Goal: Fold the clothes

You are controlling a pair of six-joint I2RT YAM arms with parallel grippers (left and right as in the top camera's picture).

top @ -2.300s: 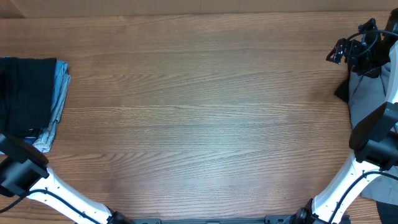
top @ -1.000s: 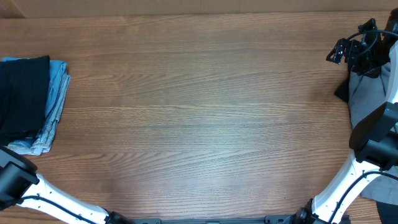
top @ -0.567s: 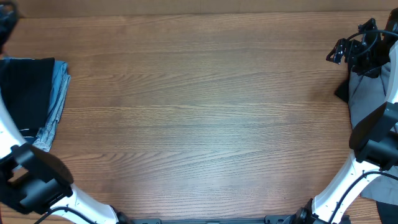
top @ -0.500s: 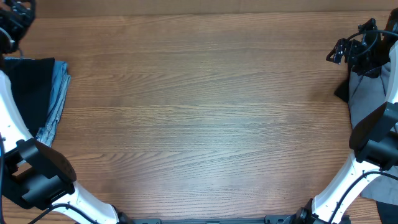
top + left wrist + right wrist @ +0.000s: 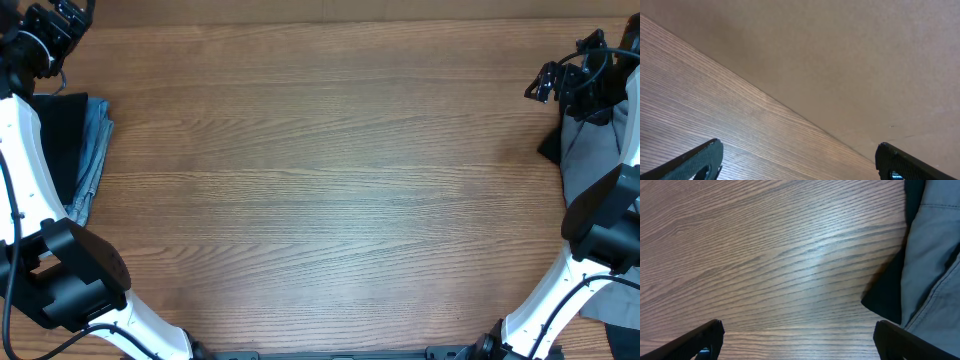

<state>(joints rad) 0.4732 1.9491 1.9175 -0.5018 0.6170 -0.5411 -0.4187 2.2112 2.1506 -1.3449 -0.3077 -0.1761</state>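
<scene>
Left gripper [image 5: 58, 20] has swung off the clothes [image 5: 66, 140], jaws wide apart.

Place: robotics lab, I'd guess
Clues: wood-grain bench [image 5: 320, 200], white left arm [image 5: 22, 150] and right arm [image 5: 552, 293] at its near edge, plain tan wall [image 5: 850, 60] behind

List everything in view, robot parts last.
table: one, brown wood, fills the view
black garment: one, black, left edge, on the denim
denim: at least one, light blue, left edge
grey garment: one, grey, right edge
dark cloth: one, black, beside the grey garment
left arm: one, white and black, left side
right arm: one, white and black, right side
left tool: one, black, far left corner, open
right tool: one, black, by the grey garment, open
</scene>
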